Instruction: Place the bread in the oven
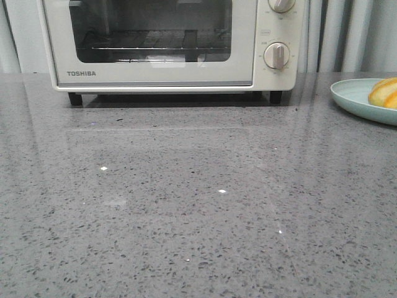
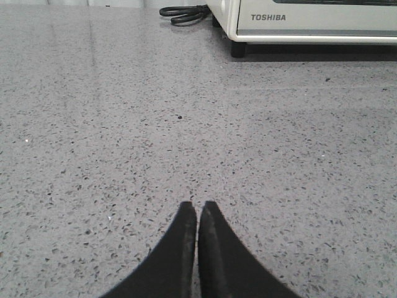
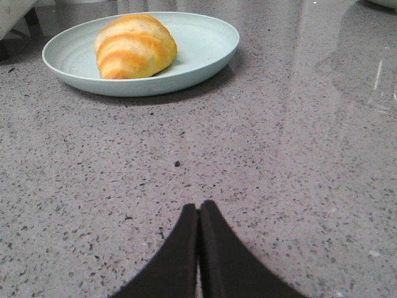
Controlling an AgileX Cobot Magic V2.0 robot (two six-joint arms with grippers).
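On my left wrist feed the left claw [image 2: 197, 214] is clenched, its two black fingers pressed together tip to tip with nothing between them, low over the bare speckled grey worktop [image 2: 124, 155]. My right wrist feed shows the right claw [image 3: 198, 214] the same way: fingers closed flat against each other, gripping nothing. The bread [image 3: 134, 46], a glossy golden-orange roll with pale stripes, lies on a pale green plate [image 3: 205, 43], well ahead of the right claw and a little off to one side, with open worktop between them. In the front view I see that plate [image 1: 350, 93] at the far right edge of the worktop, the bread [image 1: 383, 93] partly cut off by the frame. The oven [image 1: 167, 43], cream-white with TOSHIBA on the door and a wire rack visible behind the dark glass, stands at the back with its door shut; its knobs [image 1: 276, 55] sit on the right panel. From the left wrist I see the oven's lower corner [image 2: 298, 22] on a black foot, and a coiled black cable [image 2: 185, 13] beside it.
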